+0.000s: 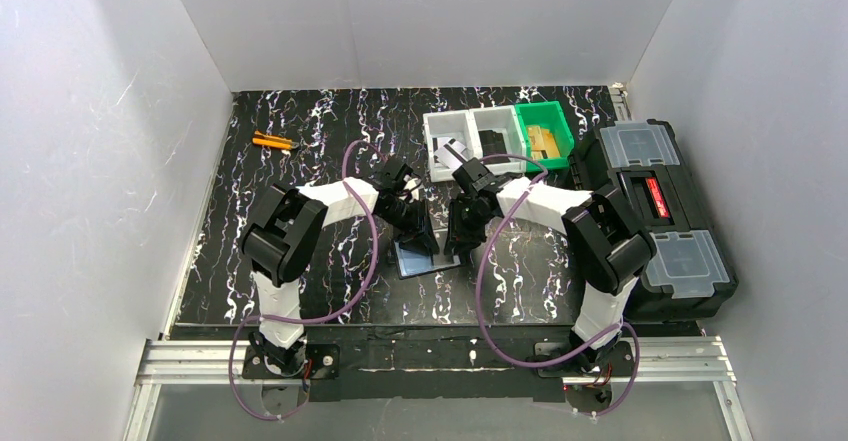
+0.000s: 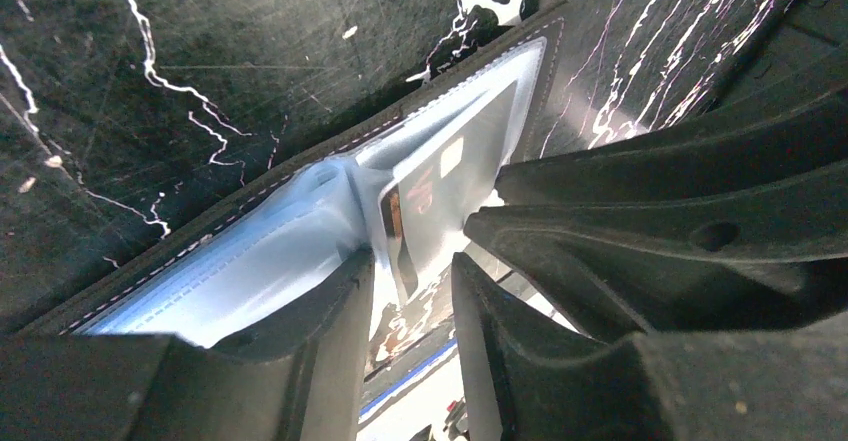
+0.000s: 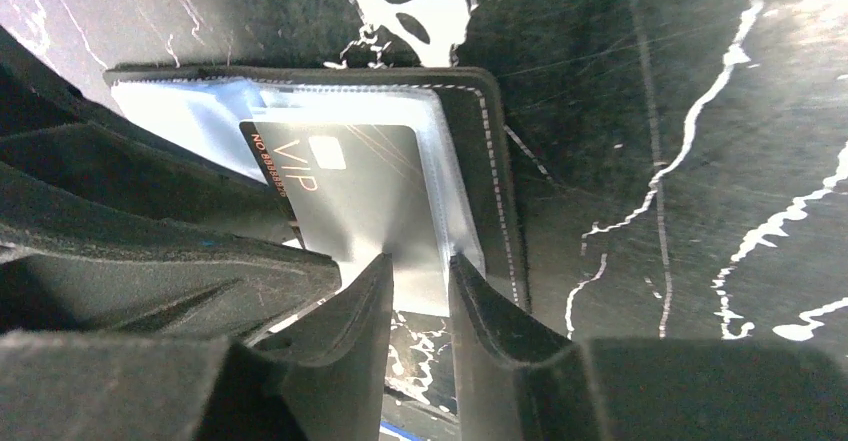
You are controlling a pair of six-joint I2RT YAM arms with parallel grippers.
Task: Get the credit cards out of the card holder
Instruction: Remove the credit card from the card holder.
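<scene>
Pulling so far: one silvery grey, thin rectangular credit card [image 3: 350,186] lettered VIP sits under the clear sleeve of the card holder [image 3: 490,161], a small flat black folding wallet with a stitched rim and glossy blue-grey lining. I see no card lying free on the black, white-veined table top [image 1: 300,261].
Back row: a pale flat thing [image 1: 452,151] lies in a white plastic bin [image 1: 433,131], too small for me to call it a card.
Left to do: I judge the task early. This card has to come out, and I cannot tell how many more are tucked in.
Holder's place: opened flat at mid-table, between my two arms.
Left arm: the black two-finger left gripper [image 2: 412,271] is down over the holder's left leaf. Its fingers stand partly apart with a plain gap, and one fingertip [image 2: 330,301] lies against the lining. Nothing looks pinched. I take it as pinning the wallet open, though I cannot tell how firmly.
Right arm: the black two-finger right gripper [image 3: 420,266] is over the right leaf. Its fingers are partly apart with a narrow gap, tips at the card's near edge, the card's face showing between them. I cannot tell whether they touch it, and no grip shows.
</scene>
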